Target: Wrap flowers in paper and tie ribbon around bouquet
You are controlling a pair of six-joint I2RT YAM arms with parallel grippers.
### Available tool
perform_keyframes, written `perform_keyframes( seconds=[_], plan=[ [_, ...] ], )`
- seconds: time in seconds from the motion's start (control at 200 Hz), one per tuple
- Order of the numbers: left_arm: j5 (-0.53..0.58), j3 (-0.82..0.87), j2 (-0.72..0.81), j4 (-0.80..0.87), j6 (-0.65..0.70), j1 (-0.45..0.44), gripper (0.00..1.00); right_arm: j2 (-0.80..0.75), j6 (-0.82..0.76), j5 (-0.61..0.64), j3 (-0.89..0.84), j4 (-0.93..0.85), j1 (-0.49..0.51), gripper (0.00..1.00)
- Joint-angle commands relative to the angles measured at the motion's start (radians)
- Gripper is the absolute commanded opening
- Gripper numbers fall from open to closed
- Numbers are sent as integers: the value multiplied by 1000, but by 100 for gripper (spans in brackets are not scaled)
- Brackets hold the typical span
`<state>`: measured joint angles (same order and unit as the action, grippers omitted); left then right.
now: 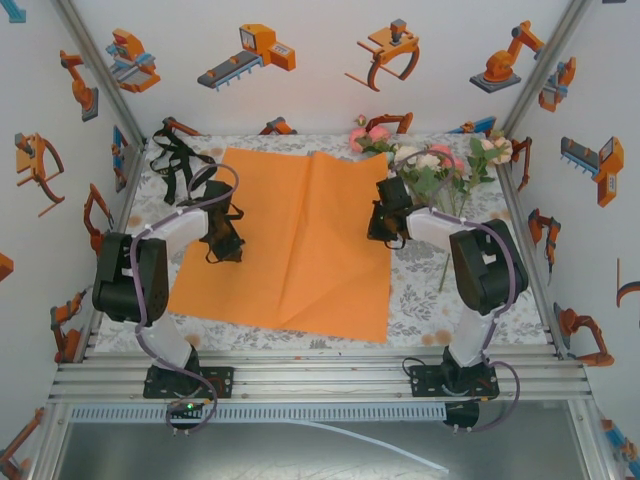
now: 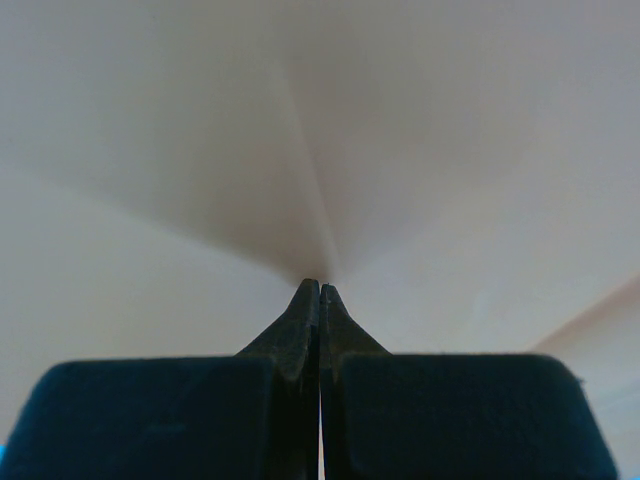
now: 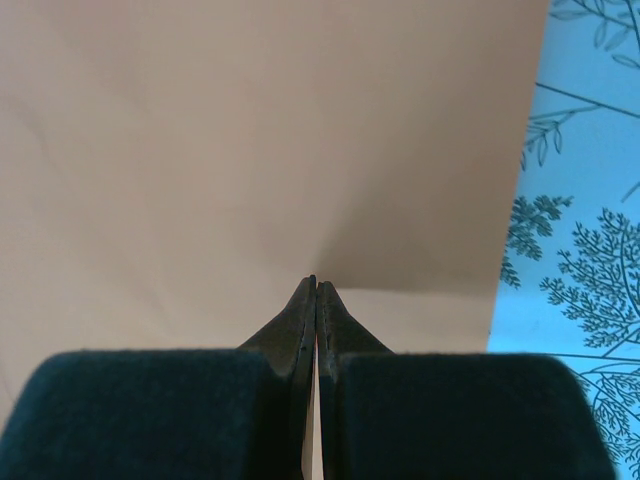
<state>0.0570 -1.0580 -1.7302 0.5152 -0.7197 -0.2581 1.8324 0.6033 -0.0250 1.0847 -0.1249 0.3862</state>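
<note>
My left end effector (image 2: 320, 286) and right end effector (image 3: 316, 283) are both clamped shut on the paper (image 1: 300, 250), toward the paper's left and right edges; I should lift evenly to avoid tearing.

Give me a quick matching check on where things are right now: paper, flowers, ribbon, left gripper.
Things:
1 paper
2 flowers
3 ribbon
4 left gripper

Places:
A heaped in the far left corner
B lying at the far right side
C spread across the middle
D shut, at the paper's left edge

Pairs: 1-C; 2-B; 3-A; 4-D
</note>
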Motion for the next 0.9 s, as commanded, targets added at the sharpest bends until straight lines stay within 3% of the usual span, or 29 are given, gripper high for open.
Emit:
perform_keyframes(
  seconds=[0.0,0.19,0.395,0.621,0.726,0.896],
  plan=[
    [8,-2,-20,-17,-6,24,0,14,51,55,-15,-5,-7,0],
    [3,-52,-101,-45,10,64,0,5,101,73,-49,-51,-7,0],
    [1,-181,-234,-55,54,94,0,-108,190,36,-241,8,10,0],
    [22,-354,-337,-79,140,99,0,-349,384,79,-511,42,184,0],
    [-6,-392,-332,-83,166,97,0,-430,361,98,-479,-42,198,0],
    [-61,-320,-204,-119,177,92,4,-484,231,237,-352,-97,162,0]
  ],
)
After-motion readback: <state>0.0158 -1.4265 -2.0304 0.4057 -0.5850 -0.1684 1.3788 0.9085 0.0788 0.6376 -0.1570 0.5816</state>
